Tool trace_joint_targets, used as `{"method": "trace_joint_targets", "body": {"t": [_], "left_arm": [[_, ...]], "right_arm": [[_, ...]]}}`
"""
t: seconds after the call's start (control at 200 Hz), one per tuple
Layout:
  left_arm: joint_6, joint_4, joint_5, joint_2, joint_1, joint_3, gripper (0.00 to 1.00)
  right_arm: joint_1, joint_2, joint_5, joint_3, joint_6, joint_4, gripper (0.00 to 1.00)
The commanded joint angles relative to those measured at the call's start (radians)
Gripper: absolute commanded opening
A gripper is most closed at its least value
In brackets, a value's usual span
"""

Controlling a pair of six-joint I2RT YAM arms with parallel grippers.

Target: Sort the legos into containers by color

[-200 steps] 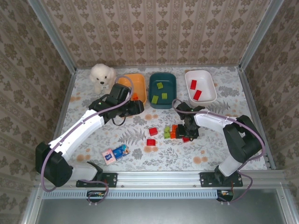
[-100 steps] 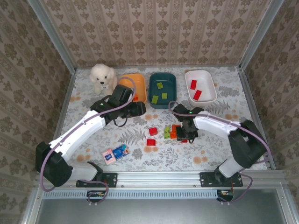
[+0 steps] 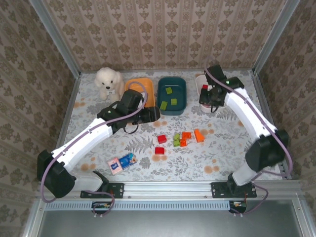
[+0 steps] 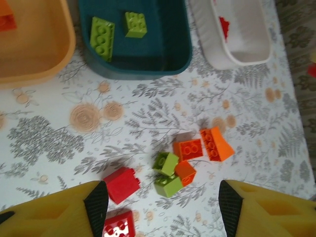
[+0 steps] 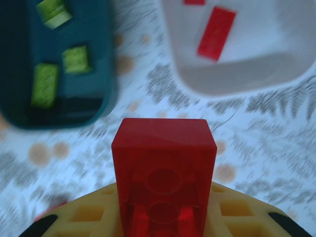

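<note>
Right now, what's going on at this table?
Color sorting is under way. The right gripper is shut on a red brick by the white tub, which already has red pieces. The left gripper hovers open over the loose bricks on the table. Green ones lie in the teal tub.

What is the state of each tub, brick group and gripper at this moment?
Left gripper, open, empty.
Right gripper, shut on a red brick.
Orange tub, upright, holds an orange brick.
Teal tub, upright, holds three green bricks.
White tub, upright, holds red bricks.
Loose bricks, lying unsorted on the table.
</note>
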Motion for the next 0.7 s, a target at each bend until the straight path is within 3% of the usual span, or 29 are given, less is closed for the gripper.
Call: {"method": "trace_joint_targets", "body": {"t": [0.0, 0.405, 0.695], "left_arm": [[0.026, 0.082, 0.059, 0.02, -0.008, 0.056, 0.64], [0.059, 0.09, 0.063, 0.088, -0.04, 0.097, 0.64], [0.095, 0.062, 0.063, 0.138, -0.066, 0.117, 0.64]], "right_arm": [[-0.074, 0.14, 0.088, 0.088, -0.052, -0.01, 0.26], [-0.2, 0.509, 0.073, 0.28, -0.067, -0.004, 0.26], [-0.229, 0.604, 0.071, 0.344, -0.056, -0.022, 0.34]]}}
